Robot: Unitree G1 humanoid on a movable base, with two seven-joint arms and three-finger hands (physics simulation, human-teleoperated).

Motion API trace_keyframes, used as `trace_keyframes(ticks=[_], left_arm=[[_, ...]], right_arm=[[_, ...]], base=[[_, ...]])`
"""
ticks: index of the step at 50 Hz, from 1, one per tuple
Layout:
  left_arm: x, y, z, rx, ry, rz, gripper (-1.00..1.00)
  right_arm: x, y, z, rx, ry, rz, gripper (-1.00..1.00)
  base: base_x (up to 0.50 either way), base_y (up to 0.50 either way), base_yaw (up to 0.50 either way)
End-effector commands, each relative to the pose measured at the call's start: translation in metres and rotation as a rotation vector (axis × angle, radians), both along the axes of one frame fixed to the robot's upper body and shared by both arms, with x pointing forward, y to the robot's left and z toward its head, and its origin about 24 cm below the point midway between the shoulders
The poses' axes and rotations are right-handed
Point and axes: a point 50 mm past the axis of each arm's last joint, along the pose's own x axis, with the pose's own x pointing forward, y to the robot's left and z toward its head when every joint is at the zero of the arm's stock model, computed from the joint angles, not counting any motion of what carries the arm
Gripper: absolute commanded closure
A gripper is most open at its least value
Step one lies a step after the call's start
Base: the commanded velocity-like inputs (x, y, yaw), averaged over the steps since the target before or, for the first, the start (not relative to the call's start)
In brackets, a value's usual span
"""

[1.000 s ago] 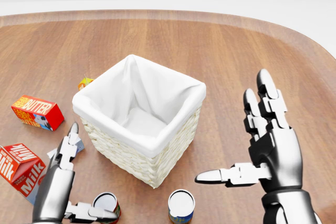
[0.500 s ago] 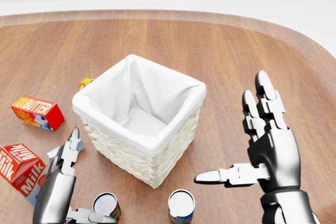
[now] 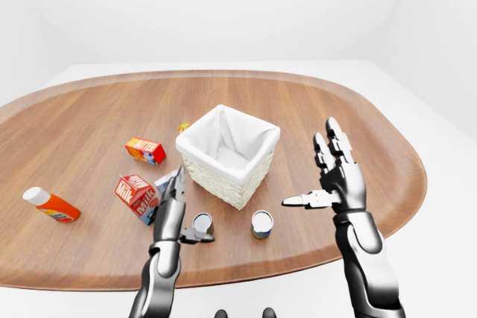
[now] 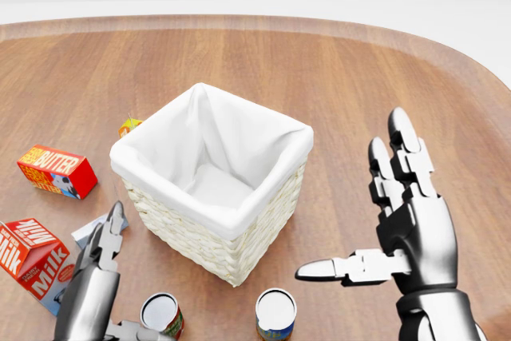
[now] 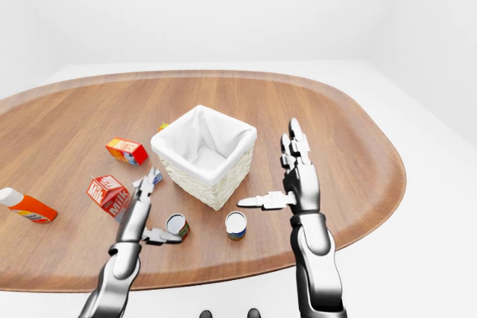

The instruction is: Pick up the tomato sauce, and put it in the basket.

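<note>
Reaching: we set our left hand (image 4: pixel 100 293) beside the tomato sauce (image 4: pixel 162 315), fingers spread, thumb just under the can, holding nothing.
Sauce: upright on the table (image 3: pixel 358 124), near the basket (image 4: pixel 209 179).
Right hand (image 4: pixel 399 221): wide open, empty, apart from the other can (image 4: pixel 275 313).

Bare wood lay between the two cans, the red-labelled can (image 4: pixel 162 314) and the blue-labelled can (image 4: pixel 275 314); the basket (image 4: pixel 215 237) blocked the way just above them, and the milk carton (image 4: pixel 30 257) crowded the left hand (image 4: pixel 92 289)
</note>
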Motion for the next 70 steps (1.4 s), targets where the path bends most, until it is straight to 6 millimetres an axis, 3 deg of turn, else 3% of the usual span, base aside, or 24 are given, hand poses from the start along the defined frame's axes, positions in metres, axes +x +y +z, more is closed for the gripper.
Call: trace_keyframes(ticks=[1, 24, 33, 70], left_arm=[[0.000, 0.001, -0.003, 0.007, 0.011, 0.002, -0.98], [-0.001, 0.000, -0.001, 0.015, 0.007, -0.006, -0.97], [0.006, 0.000, -0.011, 0.017, 0.035, 0.007, -0.97], [0.013, -0.001, -0.023, 0.028, 0.060, 0.033, -0.97]], right_arm=[[0.000, 0.000, 0.001, 0.000, -0.005, -0.001, -1.00], [0.001, -0.001, 0.000, 0.001, 0.001, -0.002, -1.00], [0.001, 0.000, -0.001, 0.001, 0.004, -0.001, -1.00], [0.000, 0.001, -0.001, 0.000, 0.004, 0.000, -1.00]], base=[[0.00, 0.00, 0.00], [0.00, 0.00, 0.00], [0.00, 0.00, 0.00], [0.00, 0.00, 0.00]])
